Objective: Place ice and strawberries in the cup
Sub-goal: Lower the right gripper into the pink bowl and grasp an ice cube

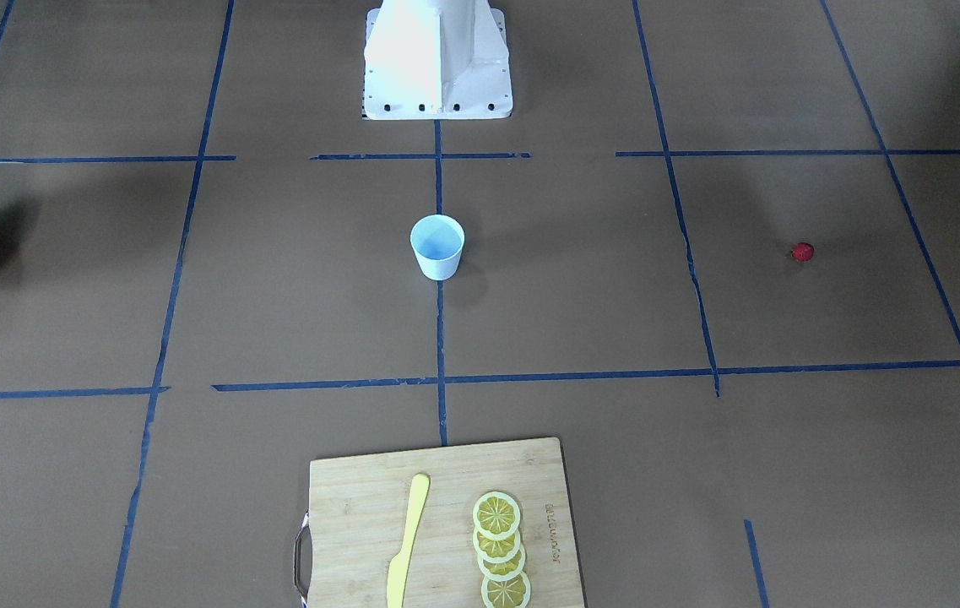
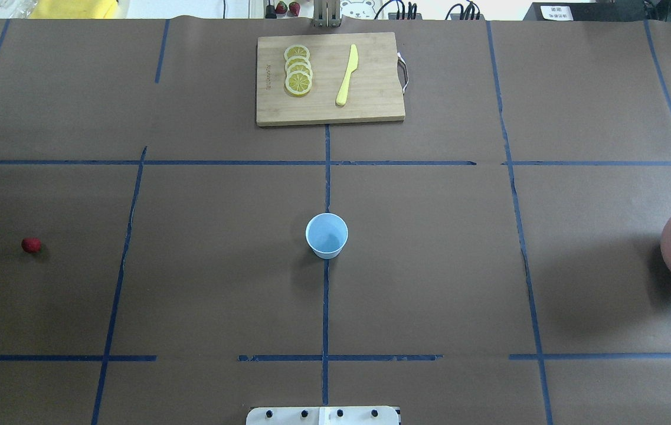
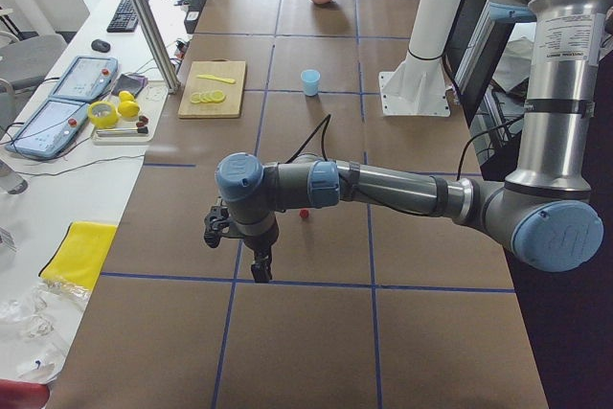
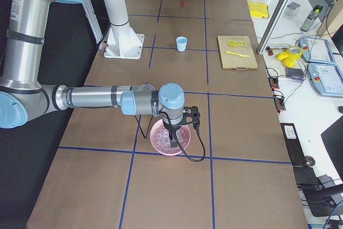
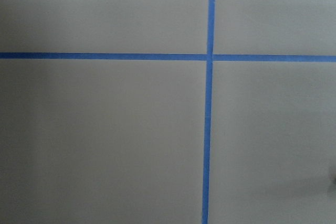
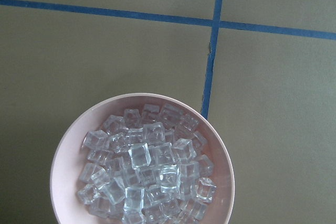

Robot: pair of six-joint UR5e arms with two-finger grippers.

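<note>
While the cup (image 2: 327, 235) is sitting upright and empty in the middle of the table, the ice (image 6: 147, 169) is lying heaped in the pink bowl (image 6: 63, 153) far off at the robot's right end. The strawberry (image 2: 31, 244) is lying alone far off at the left end. The right gripper (image 4: 174, 141) is hanging over the ice, pointing down. The left gripper (image 3: 261, 265) is hanging near the berry, a little to one side of it. The left one is not holding anything. I cannot tell how wide either gripper's fingers are, or if the right one is holding anything, because only the side views are showing them. I am guessing the ice is going first. To do it well, the right gripper should be going straight down onto one top cube, squeezing softly because ice is slippery, then letting go only over the cup's mouth.
</note>
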